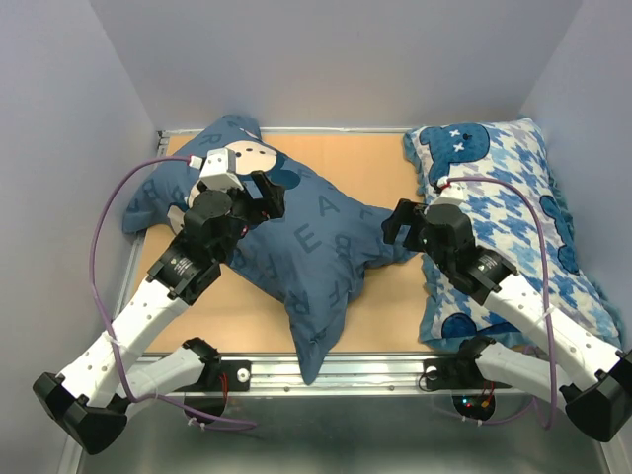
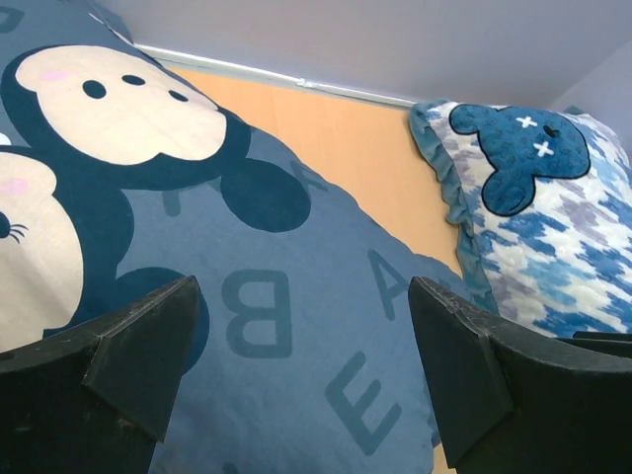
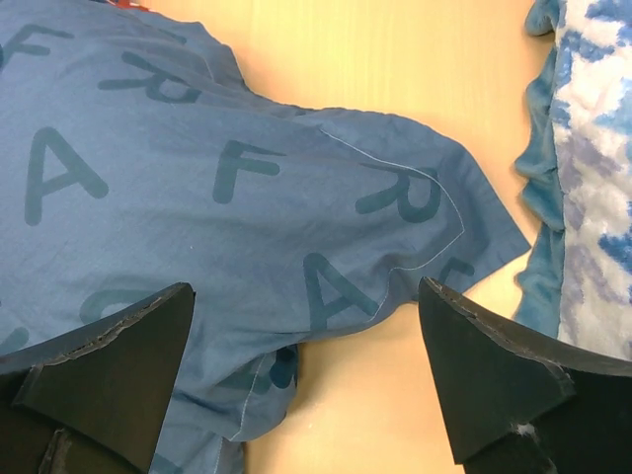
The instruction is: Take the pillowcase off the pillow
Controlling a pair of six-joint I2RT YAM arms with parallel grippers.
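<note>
top external: the dark slate-blue soft fabric pillowcase (image 1: 316, 247), printed with paler letters and a cartoon face, lies limp on the tan wooden table (image 1: 365, 168). its long axis runs on a diagonal, from the far-left corner down to a point at the near edge in the middle. a side corner stretches right towards the right gripper (image 1: 395, 229), which sits just beside that tip. the left gripper (image 1: 272, 195) hangs over the case's far-left part, near the cartoon face. a blue-and-white houndstooth cushion (image 1: 513, 178) lies along the table's right side.

left wrist: both black fingers stand wide apart, released, with the lettered cloth and cream cartoon faces below and nothing gripped.

right wrist: the jaws are spread too, holding nothing; the case's pointed corner lies flat on the wood between and beyond them, aimed at the houndstooth cushion.
</note>
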